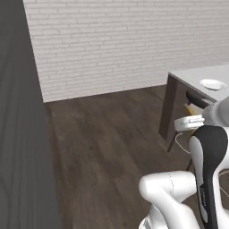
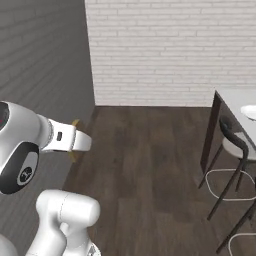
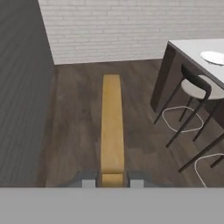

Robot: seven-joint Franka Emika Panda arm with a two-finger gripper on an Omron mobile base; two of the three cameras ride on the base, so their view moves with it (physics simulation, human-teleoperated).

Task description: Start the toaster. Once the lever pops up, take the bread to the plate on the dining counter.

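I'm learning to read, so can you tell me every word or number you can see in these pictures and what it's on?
No words or numbers can be read here.
Robot arm: a small round white mark on a dark joint, too blurred to read.
Robot arm, left base view: a tiny mark low on the dark link, too small to read.
Bread, plate, counter, stool, brick wall: no writing.
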